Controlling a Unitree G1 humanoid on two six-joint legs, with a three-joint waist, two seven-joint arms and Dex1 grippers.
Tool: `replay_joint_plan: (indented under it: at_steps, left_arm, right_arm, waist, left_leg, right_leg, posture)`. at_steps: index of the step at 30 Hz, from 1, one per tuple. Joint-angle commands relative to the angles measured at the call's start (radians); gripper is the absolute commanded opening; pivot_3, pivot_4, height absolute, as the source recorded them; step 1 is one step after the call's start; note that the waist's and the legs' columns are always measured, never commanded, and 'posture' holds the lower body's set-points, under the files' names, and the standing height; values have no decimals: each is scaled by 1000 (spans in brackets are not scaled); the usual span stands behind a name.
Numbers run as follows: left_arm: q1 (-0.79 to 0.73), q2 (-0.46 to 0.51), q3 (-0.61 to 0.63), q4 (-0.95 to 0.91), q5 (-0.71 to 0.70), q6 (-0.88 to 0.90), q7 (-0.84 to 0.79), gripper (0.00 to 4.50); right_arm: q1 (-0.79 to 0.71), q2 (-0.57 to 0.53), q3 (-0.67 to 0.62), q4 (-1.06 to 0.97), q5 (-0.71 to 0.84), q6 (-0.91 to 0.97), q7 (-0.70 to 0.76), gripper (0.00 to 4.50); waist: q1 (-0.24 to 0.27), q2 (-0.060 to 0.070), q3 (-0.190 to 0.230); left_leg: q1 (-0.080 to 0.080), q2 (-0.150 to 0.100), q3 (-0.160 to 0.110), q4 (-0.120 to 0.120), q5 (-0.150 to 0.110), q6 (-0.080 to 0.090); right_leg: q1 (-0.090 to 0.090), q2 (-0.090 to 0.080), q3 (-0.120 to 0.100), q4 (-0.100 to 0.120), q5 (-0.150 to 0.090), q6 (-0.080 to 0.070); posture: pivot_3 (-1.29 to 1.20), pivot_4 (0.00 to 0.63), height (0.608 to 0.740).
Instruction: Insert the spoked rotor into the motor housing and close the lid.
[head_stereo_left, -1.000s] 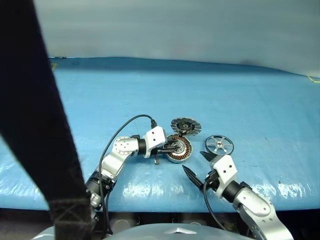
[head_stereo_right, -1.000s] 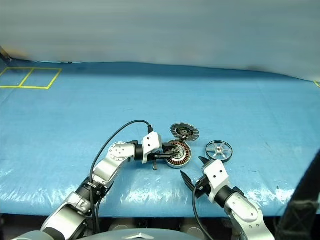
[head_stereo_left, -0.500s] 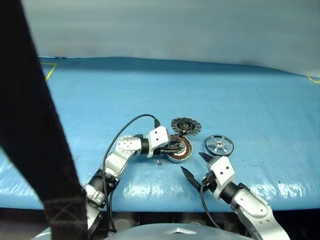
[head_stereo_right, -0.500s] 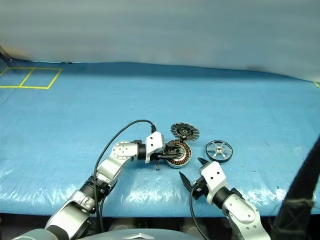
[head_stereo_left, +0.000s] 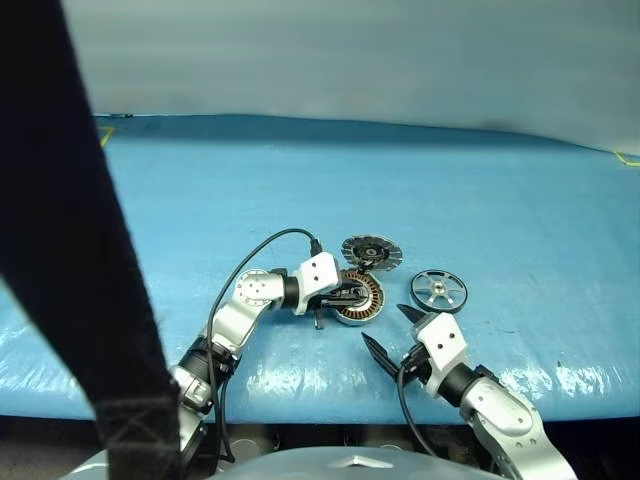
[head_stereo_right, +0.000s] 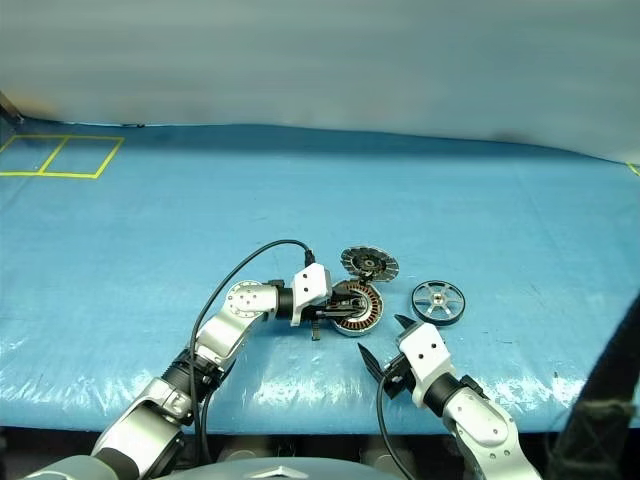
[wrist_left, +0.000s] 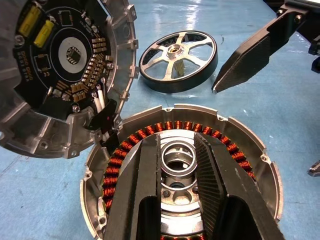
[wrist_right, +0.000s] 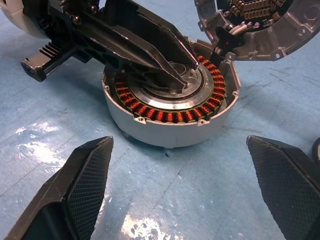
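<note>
Rotor (head_stereo_left: 439, 290) lay untouched on the desk (head_stereo_left: 500, 200); nothing had shifted: left claw (wrist_left: 176, 165) seemingly stayed pinched on the housing's (wrist_right: 170, 107) hub, right claw (wrist_right: 175, 190) hung agape, insertion pending.

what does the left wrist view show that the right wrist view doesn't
Left wrist view alone: the whole spoked rotor lying on the blue table, and the lid's full circuit face. Right wrist view alone: the motor housing's grey outer wall and both wide-spread right gripper fingers. Shared: the copper windings and the left gripper at the housing's centre hub.
</note>
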Motion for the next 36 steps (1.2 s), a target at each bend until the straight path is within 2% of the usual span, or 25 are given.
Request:
replay_joint_plan:
  at_steps: [1,34,36]
  left_arm:
    - [6,-1,-8,-23,-1,6,-8,651]
    - [7,21,-13,-10,18,7,17,651]
    - [8,23,-14,-7,17,7,12,1366]
  right_arm:
    - [-8,1,-4,-7,-3,-17,-6,4500]
    - [-34,-6,17,26,-42,-23,-6,4500]
    - [-36,-5,17,26,-42,-22,-6,4500]
  waist:
    - [0,0,0]
    - [0,0,0]
    - [0,0,0]
  left_leg:
    - [0,0,0,0,0,0]
    - [0,0,0,2,0,0]
    - [0,0,0,2,0,0]
  right_leg:
    - [0,0,0,0,0,0]
    - [1,0,0,1,1,0]
    - [1,0,0,1,1,0]
  posture:
    - [0,150,740]
    - [0,150,740]
    - [0,150,740]
